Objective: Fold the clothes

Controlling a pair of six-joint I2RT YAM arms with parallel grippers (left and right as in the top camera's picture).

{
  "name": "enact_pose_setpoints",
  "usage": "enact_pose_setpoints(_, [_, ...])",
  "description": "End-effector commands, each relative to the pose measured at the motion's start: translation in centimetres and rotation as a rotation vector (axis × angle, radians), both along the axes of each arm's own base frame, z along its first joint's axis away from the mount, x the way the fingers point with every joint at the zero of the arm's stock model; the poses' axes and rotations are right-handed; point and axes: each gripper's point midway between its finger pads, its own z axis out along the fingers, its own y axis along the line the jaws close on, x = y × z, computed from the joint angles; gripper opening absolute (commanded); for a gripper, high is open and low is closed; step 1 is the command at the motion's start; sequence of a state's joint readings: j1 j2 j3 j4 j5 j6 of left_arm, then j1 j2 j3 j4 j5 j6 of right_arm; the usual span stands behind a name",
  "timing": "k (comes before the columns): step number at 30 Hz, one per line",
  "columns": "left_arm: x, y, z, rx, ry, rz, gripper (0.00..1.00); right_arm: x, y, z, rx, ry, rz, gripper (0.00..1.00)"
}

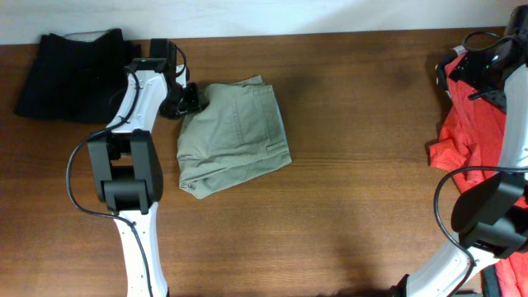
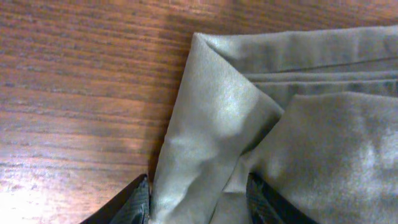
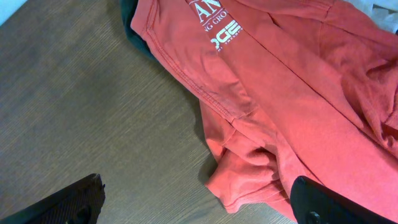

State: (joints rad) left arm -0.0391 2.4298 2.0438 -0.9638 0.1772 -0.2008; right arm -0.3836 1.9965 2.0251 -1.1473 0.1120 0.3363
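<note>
We see what looks like a robotics lab: a wood-grain bench (image 1: 346,181) carries a cabled left arm (image 1: 136,95) and right arm (image 1: 518,140), white and black, with clothes (image 1: 235,136) lying on it.

Left arm (image 1: 134,97) and right arm (image 1: 515,147) have white links and black joints. A black cable (image 1: 69,177) loops behind the left pincer (image 2: 199,205), and another loops behind the right pincer (image 3: 199,205). The fingers (image 2: 134,204) are black and textured.

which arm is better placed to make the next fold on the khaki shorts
Left. The left hand is closing on a fold at the corner of the khaki shorts. The right hand hangs open over the red T-shirt, well away from the shorts.
</note>
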Motion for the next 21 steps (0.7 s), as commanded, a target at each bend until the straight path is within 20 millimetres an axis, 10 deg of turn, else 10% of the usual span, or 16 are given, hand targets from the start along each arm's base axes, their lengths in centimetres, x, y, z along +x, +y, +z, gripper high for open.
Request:
enact_pose_setpoints(1, [-0.5, -0.7, -2.3, -0.020, 0.041, -0.027, 0.36, 0.0, 0.0, 0.5, -0.009, -0.009, -0.006, 0.99])
enact_pose_setpoints(3, [-0.6, -0.7, -2.7, -0.020, 0.048, -0.026, 0.01, 0.0, 0.0, 0.5, -0.009, -0.009, -0.006, 0.99])
enact_pose_setpoints(11, [-0.8, 0.5, -2.3, 0.052, 0.062, -0.012, 0.01, 0.0, 0.0, 0.5, -0.009, -0.009, -0.006, 0.99])
enact_pose_setpoints(16, [-0.9, 5.0, 2.1, 0.297, 0.067, 0.149, 0.01, 0.0, 0.0, 0.5, -0.009, -0.009, -0.006, 0.99])
enact_pose_setpoints(21, [-1.7, 5.2, 4.2, 0.321, 0.075, 0.160, 0.01, 0.0, 0.0, 0.5, -0.009, -0.009, -0.006, 0.99])
